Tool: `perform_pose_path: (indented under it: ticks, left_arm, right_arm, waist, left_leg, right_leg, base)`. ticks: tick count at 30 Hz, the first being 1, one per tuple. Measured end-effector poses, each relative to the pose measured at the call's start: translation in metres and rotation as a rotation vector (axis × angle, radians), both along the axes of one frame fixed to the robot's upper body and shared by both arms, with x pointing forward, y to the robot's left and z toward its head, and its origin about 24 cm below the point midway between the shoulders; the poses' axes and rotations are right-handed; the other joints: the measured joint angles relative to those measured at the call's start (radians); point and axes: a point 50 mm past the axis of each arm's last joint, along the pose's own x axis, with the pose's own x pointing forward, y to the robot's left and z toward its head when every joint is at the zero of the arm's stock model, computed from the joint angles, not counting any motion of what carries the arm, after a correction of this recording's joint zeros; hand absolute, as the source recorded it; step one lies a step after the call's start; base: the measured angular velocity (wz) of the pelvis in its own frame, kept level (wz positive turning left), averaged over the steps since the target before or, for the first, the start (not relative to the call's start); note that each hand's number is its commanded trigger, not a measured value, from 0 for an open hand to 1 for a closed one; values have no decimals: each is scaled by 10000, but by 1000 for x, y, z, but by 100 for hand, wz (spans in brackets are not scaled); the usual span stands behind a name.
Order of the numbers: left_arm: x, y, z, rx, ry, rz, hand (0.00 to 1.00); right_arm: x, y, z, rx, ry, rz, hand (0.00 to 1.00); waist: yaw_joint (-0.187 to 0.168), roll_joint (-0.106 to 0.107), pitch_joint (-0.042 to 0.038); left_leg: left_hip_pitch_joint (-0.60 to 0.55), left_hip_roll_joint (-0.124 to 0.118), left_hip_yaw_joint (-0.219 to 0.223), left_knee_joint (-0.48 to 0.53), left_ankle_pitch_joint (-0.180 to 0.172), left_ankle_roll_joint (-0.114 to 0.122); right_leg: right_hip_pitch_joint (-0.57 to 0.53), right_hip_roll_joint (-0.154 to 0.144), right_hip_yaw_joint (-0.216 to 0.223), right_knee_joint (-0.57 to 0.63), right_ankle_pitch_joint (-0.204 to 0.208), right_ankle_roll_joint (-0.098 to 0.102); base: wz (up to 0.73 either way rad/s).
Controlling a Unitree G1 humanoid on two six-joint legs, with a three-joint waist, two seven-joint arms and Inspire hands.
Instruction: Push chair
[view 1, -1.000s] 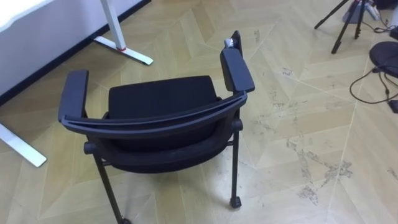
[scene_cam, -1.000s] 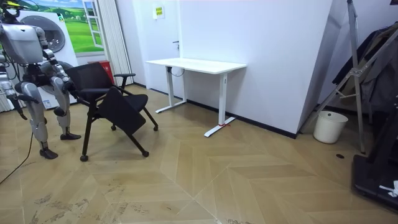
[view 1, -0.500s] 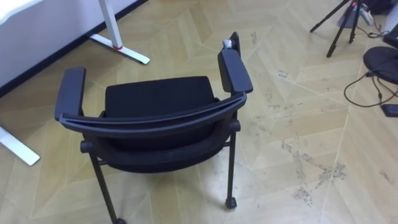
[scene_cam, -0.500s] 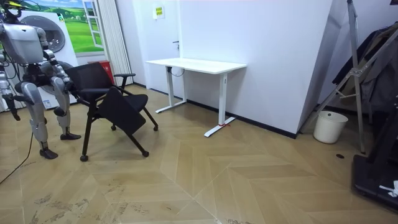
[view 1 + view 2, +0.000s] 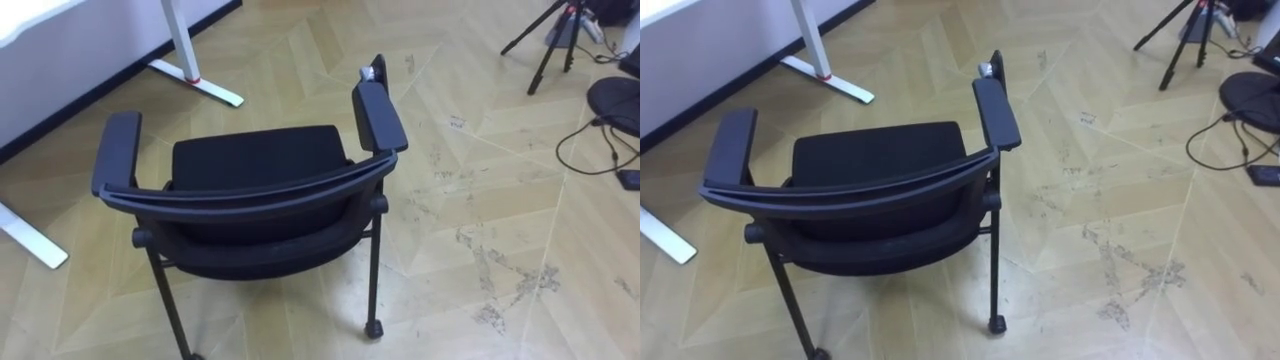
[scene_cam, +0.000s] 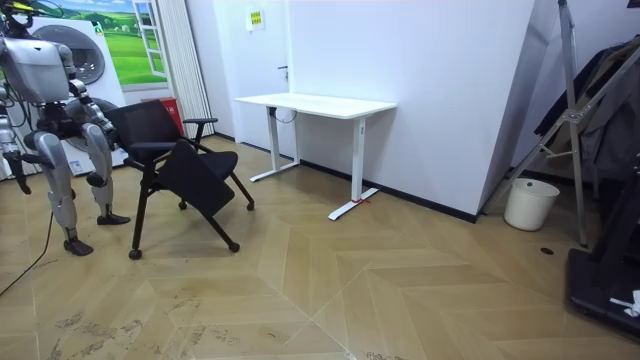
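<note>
Currently: black chair point(image 5: 255, 170), armrests both sides, stands on the wooden floor point(image 5: 480, 150) directly before the robot, backrest nearest it. White desk point(image 6: 316, 103) is near, ahead to the left. Right hand point(image 6: 17, 172) hangs open at the robot's side; whether the left hand is released or clenched cannot be told.
</note>
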Motion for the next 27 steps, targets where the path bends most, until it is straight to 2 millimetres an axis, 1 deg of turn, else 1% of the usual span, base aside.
perform_pose_path:
  ticks: [4,6,7,8,9,10,11,13,14,16,17,18,19,20,21,22,23,25,27]
  left_arm:
    - [-5,2,2,449,67,-224,0]
    - [-3,4,4,730,-101,-489,0]
    - [-2,4,5,921,-204,-737,0]
    - [-3,5,6,1126,-290,-1011,0]
    - [-3,6,6,1212,-314,-1098,0]
    - [-5,7,7,1403,-256,-1229,0]
    - [-7,7,7,1474,-200,-1278,0]
    - [-21,7,8,1621,155,-1410,0]
    - [-26,7,8,1649,281,-1427,0]
    - [-42,8,9,1685,679,-1369,0]
    - [-46,8,9,1693,780,-1370,0]
    - [-52,9,10,1727,953,-1467,0]
    - [-55,12,11,1831,1047,-1525,0]
    - [-56,15,13,2037,998,-1503,0]
    - [-57,17,15,2167,961,-1534,0]
    - [-57,21,18,2465,877,-1521,0]
    - [-57,23,19,2635,813,-1476,0]
    - [-49,31,25,3627,541,-1682,0]
    - [-40,37,30,4408,174,-1991,0]
  right_arm:
    - [4,-3,1,-142,-170,158,0]
    - [8,-5,2,-196,-266,214,0]
    - [9,-6,2,-230,-329,247,0]
    - [10,-6,2,-250,-376,309,0]
    - [11,-7,2,-267,-391,345,0]
    - [11,-7,2,-323,-416,425,0]
    - [11,-7,3,-337,-420,448,0]
    - [12,-8,3,-354,-434,462,0]
    - [12,-8,3,-364,-438,456,0]
    - [12,-10,3,-477,-451,487,0]
    - [12,-11,4,-522,-443,590,0]
    - [16,-13,4,-611,-462,839,0]
    - [19,-15,5,-706,-525,982,0]
    - [21,-18,6,-784,-561,1050,0]
    - [23,-19,7,-829,-608,1071,0]
    - [24,-23,8,-975,-693,1137,0]
    - [27,-25,9,-1047,-775,1192,0]
    - [39,-32,13,-1365,-1061,1495,0]
    - [40,-37,15,-1576,-1131,1632,0]
  waist:
    - [27,89,5]
    - [22,129,4]
    - [61,149,7]
    - [104,191,-5]
    - [133,187,1]
    - [246,171,1]
    - [282,197,-13]
    - [359,198,-84]
    - [379,214,-95]
    - [454,242,-107]
    - [553,260,-113]
    - [678,276,-91]
    - [743,307,-72]
    - [844,256,-48]
    - [869,293,-58]
    - [874,268,-40]
    - [883,285,-38]
    - [947,325,-37]
    - [1091,419,-59]
  left_leg:
    - [-76,-1,-96,29,0,0]
    - [-163,-2,-188,51,0,0]
    - [-192,1,-250,57,1,0]
    - [-219,3,-294,65,2,-3]
    - [-237,3,-327,71,3,-4]
    - [-263,3,-362,77,4,-6]
    - [-286,3,-400,79,5,-7]
    - [-340,0,-558,116,5,-8]
    - [-338,0,-595,126,6,-8]
    - [-337,-13,-854,168,6,-9]
    - [-337,-13,-859,175,5,-10]
    - [-344,-22,-921,205,3,-13]
    - [-341,-50,-1073,228,3,-13]
    - [-319,-91,-1176,258,3,-12]
    - [-318,-112,-1254,286,3,-12]
    - [-322,-170,-1419,304,5,-9]
    - [-333,-192,-1464,308,5,-8]
    - [-422,-263,-1612,340,4,-9]
    - [-434,-263,-1636,351,9,-19]
  right_leg:
    - [-4,0,-46,0,0,0]
    - [-16,-4,-138,-8,0,0]
    - [-13,-5,-216,-8,0,0]
    - [-12,-5,-288,-8,-5,7]
    - [-12,-5,-312,-8,-8,10]
    - [-13,-7,-357,-9,-15,20]
    - [-12,-8,-403,-12,-16,21]
    - [26,-11,-500,-14,-36,52]
    - [49,-12,-532,-15,-43,62]
    - [180,-38,-772,-13,-69,99]
    - [184,-39,-791,-13,-74,99]
    - [223,-45,-813,-16,-75,99]
    - [330,-73,-983,-20,-89,120]
    - [432,-109,-1065,-31,-140,123]
    - [500,-125,-1160,-53,-153,129]
    - [626,-166,-1340,-109,-189,136]
    - [670,-176,-1393,-157,-201,131]
    - [698,-238,-1537,-173,-364,87]
    - [706,-231,-1538,-169,-394,69]
  base:
    - [6]
    - [13]
    - [16]
    - [13]
    - [10]
    - [10]
    - [17]
    - [19]
    - [23]
    - [28]
    - [17]
    - [21]
    - [33]
    - [37]
    - [38]
    - [30]
    - [28]
    - [18]
    - [8]
